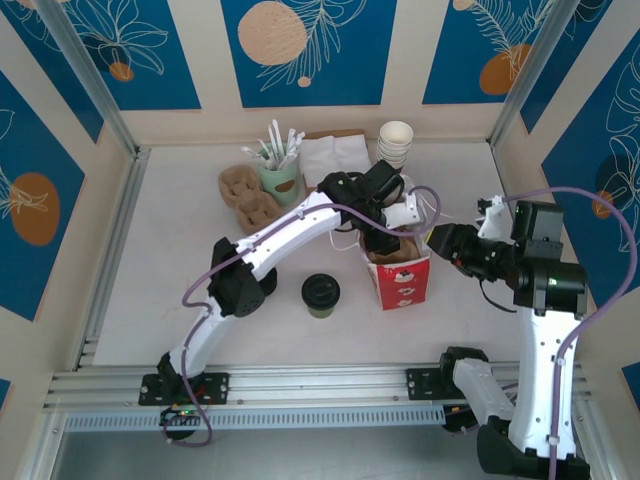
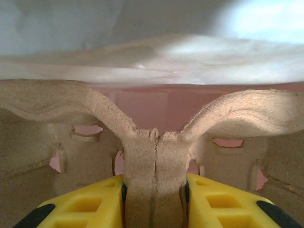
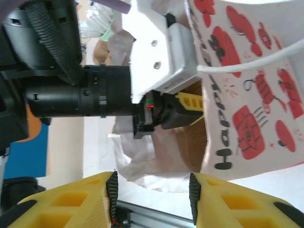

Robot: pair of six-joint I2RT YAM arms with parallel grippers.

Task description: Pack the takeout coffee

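Seen from above, a small olive-green paper cup with a round black plastic lid, the takeout coffee (image 1: 321,293), stands alone on the white bench (image 1: 170,260). It is just left of an upright red-and-white printed paper bag (image 1: 405,285) and does not touch it. The left arm reaches into the bag's open mouth. Its yellow left fingers (image 2: 90,206) are clamped on the central ridge of a brown moulded-pulp cup carrier (image 2: 154,152), apparently to seat it inside as a steady nest for the cup. The right fingers (image 3: 71,204) hover at the bag's right side, spread apart with nothing between them, probably placed to steady the bag. The bag holds the carrier but no cup yet. Along the back of the bench stand spare pulp carriers (image 1: 248,198), a green cup of stirrers (image 1: 278,178) and a stack of white cups (image 1: 395,143).
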